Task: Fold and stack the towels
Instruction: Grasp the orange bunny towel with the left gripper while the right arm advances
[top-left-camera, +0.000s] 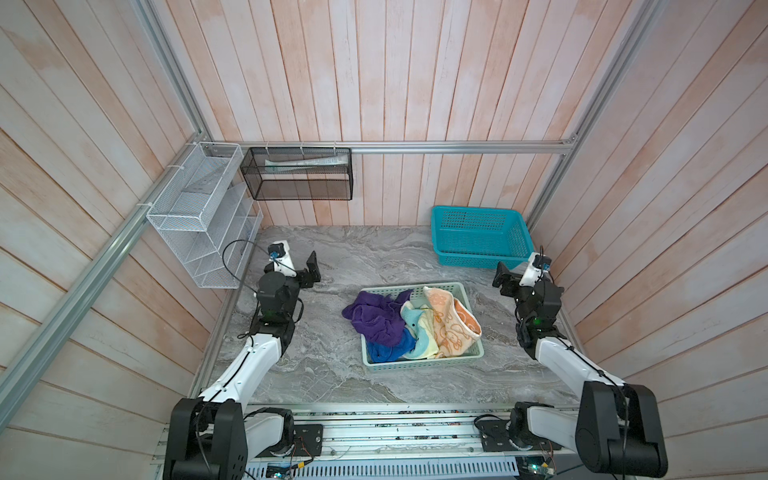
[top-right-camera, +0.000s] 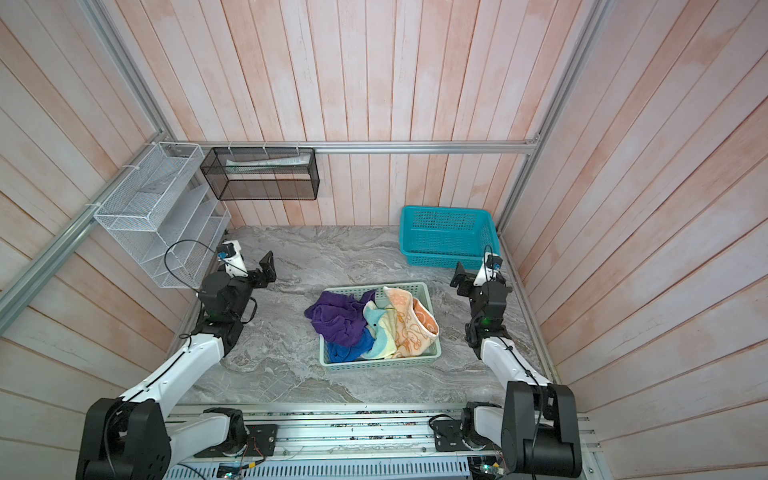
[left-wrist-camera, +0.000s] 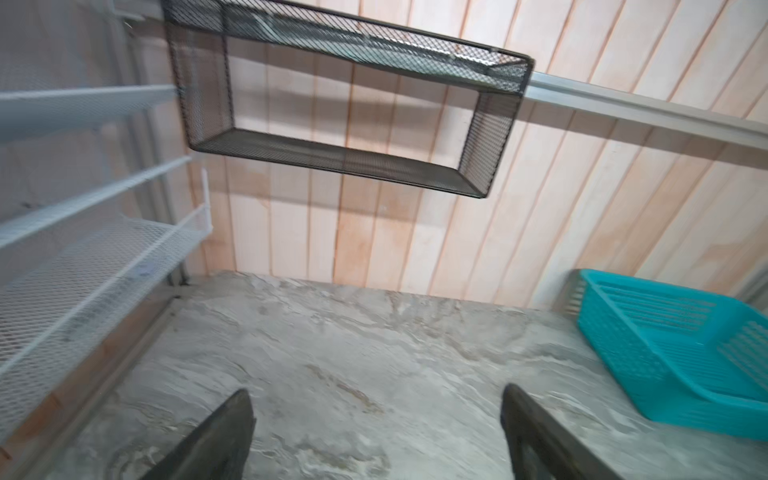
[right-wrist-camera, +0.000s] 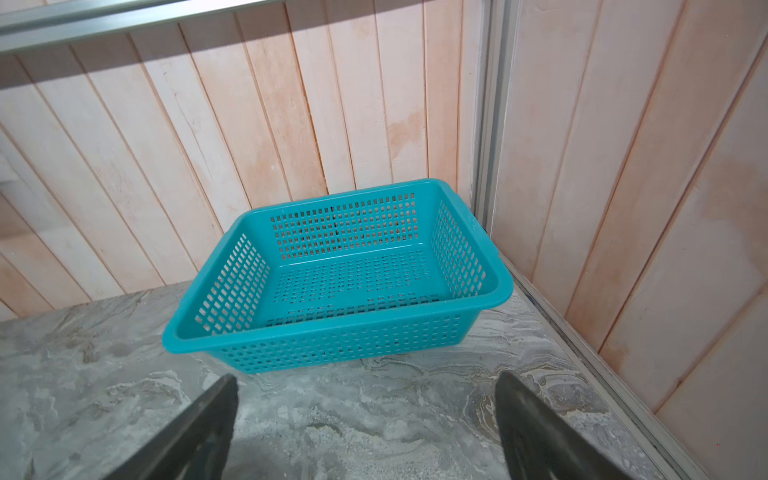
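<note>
The towels (top-left-camera: 415, 324) are heaped in the mint-green basket (top-left-camera: 419, 364), found at four o'clock from the left claw (top-left-camera: 311, 270) and eight o'clock from the right claw (top-left-camera: 502, 276); both are spread wide, empty.

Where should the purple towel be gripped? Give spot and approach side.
Pinch the bunched fold of the purple towel spilling over the left rim of the mint basket. Come down from the left, likely with the left gripper: that fold lies uncovered, outside the wall.
</note>
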